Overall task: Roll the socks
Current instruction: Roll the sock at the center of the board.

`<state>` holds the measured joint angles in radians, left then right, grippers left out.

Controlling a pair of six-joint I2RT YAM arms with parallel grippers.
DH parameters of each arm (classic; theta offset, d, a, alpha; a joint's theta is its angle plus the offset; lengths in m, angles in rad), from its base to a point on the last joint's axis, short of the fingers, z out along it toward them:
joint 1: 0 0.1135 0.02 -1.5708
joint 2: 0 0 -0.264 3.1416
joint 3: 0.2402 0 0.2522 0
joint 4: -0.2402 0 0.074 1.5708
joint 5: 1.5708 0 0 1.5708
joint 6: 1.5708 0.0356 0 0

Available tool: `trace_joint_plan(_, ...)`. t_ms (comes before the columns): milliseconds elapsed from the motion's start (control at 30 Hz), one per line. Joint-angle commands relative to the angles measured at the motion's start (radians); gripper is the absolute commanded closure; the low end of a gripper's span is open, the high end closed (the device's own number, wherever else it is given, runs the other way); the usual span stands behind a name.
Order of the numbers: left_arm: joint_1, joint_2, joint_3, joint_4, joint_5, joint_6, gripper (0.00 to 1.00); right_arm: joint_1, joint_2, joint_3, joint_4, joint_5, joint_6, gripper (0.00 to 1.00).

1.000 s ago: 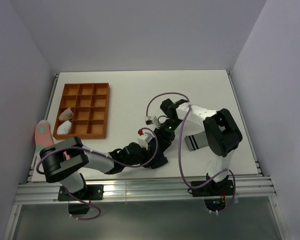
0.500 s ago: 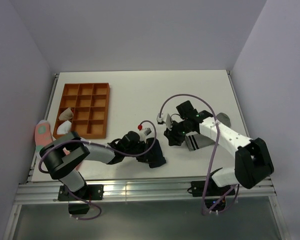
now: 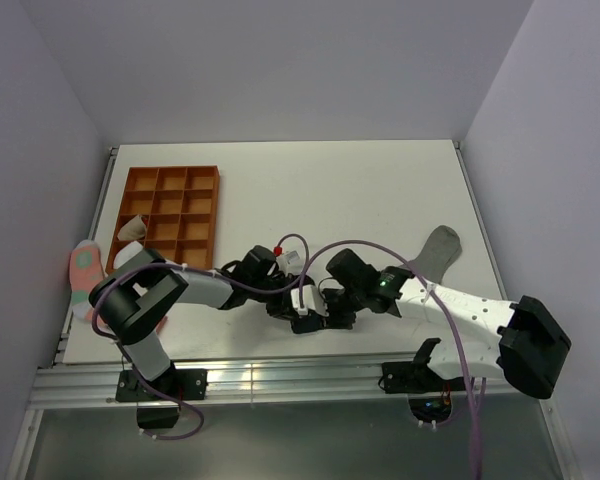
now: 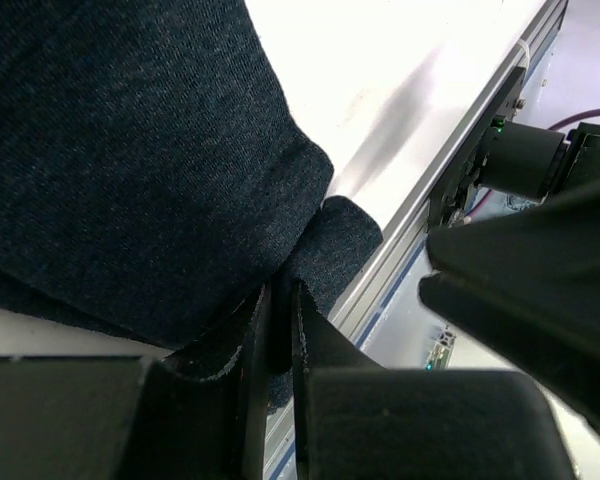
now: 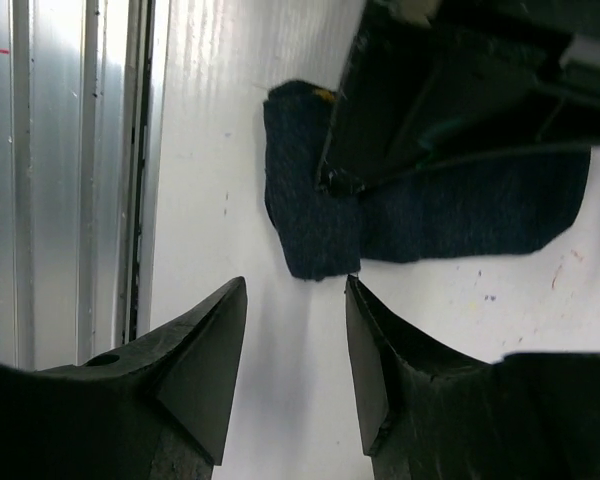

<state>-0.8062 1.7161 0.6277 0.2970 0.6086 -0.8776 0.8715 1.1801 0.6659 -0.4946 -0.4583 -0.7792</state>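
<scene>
The dark navy sock (image 4: pixel 130 150) lies near the table's front edge (image 3: pixel 302 324). My left gripper (image 4: pixel 280 295) is shut on a fold at its rim. In the right wrist view the same sock (image 5: pixel 450 215) lies flat with the left gripper's fingers (image 5: pixel 400 110) on top of it. My right gripper (image 5: pixel 292 290) stands open just short of the sock's corner, with nothing between its fingers. In the top view both grippers meet over the sock (image 3: pixel 315 300). The grey sock (image 3: pixel 435 250) lies loose to the right, apart from both grippers.
An orange compartment tray (image 3: pixel 170 215) stands at the left with pale bundles (image 3: pixel 130 255) in its near cells. A pink sock (image 3: pixel 83 270) lies at the table's left edge. The metal front rail (image 5: pixel 70 180) runs close beside the navy sock.
My right arm has swung away from the grey sock, down and left to the navy sock, and its jaws have spread a little. The left gripper has kept its hold.
</scene>
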Motion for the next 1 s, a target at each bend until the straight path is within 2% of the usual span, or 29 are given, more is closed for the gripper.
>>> trace_joint_plan(0,0.002,0.059,-0.023,-0.168,-0.047,0.065,1.00,0.056,-0.011,-0.014,0.100,0.053,0.000,0.48)
trace_joint_plan(300,0.007,0.065,-0.037,-0.156,-0.035,0.066,0.99,0.172,0.070,-0.042,0.177,0.158,0.000,0.49)
trace_joint_plan(867,0.030,0.036,-0.045,-0.176,-0.009,0.104,1.00,0.201,0.173,-0.045,0.248,0.256,0.000,0.50)
trace_joint_plan(967,0.035,0.011,-0.051,-0.164,-0.009,0.092,0.99,0.204,0.188,-0.035,0.232,0.260,0.004,0.55)
